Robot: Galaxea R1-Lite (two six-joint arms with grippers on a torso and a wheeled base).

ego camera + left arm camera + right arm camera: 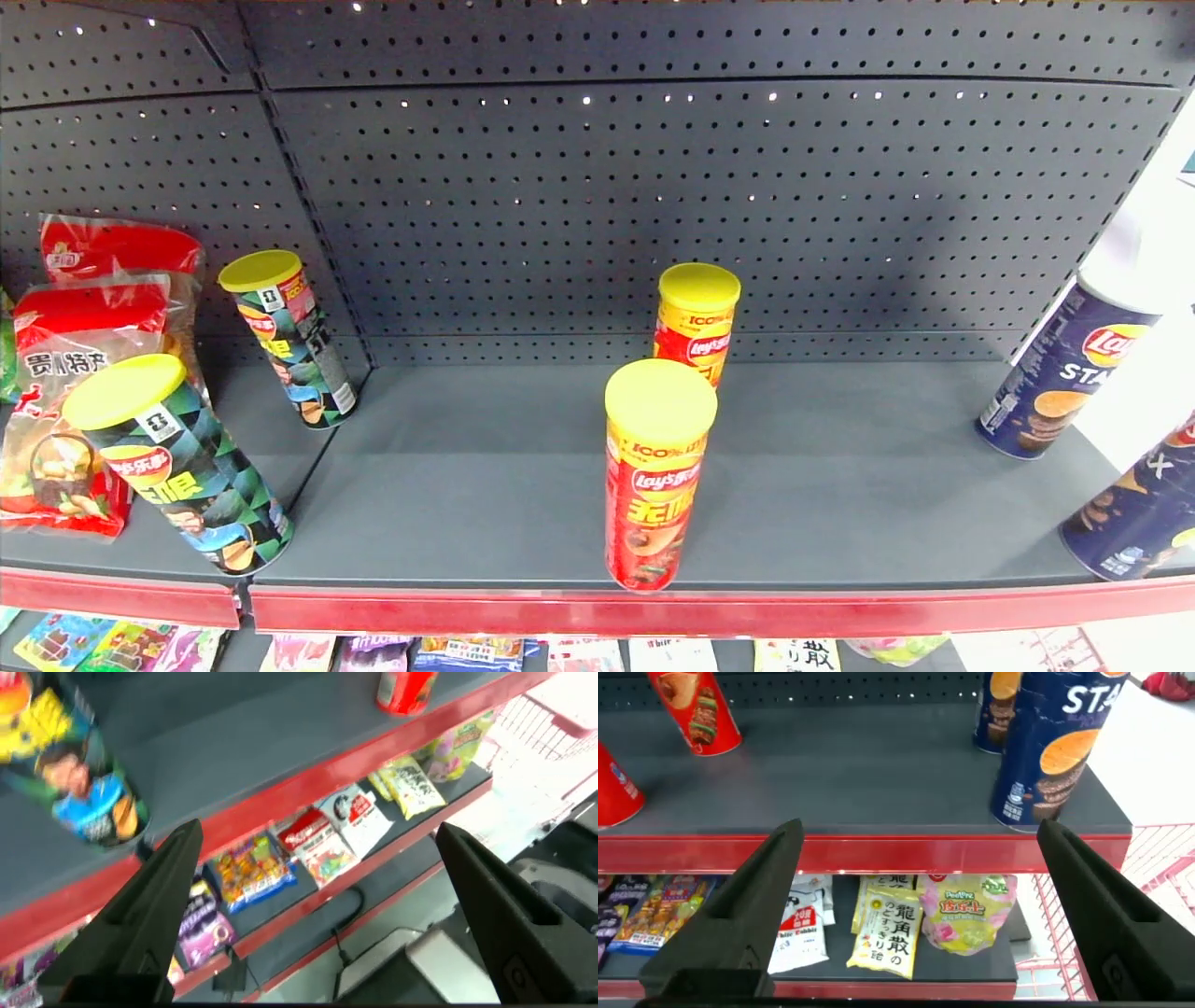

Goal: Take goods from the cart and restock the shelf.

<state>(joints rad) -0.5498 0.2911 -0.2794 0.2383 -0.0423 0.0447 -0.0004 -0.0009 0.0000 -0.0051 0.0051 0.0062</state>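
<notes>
Left gripper (318, 831): jaws released and wide apart, nothing between them. It is held before the red front strip (308, 765), with the front green can (70, 761) beyond.
Right gripper (920, 826): jaws released, empty. It faces the strip near the right end, with the front blue can (1046, 756) just behind the edge.
Shelf (840, 485): grey deck with a perforated back panel (653, 187).
Front red can (653, 476): yellow lid, standing mid-shelf at the front edge.
Rear red can (695, 322): same kind, straight behind the first and apart from it, near the back panel.
Rear green can (289, 341): yellow lid, left section, well behind the front green can.
Rear blue can (1064, 373): right end, behind the front blue can.
Bags (75, 373): red, at the far left, just beside the front green can.
Packets (467, 653): a row on the lower shelf under the strip.
Cart (1162, 873): red wire, off the shelf's right end, below deck level.
</notes>
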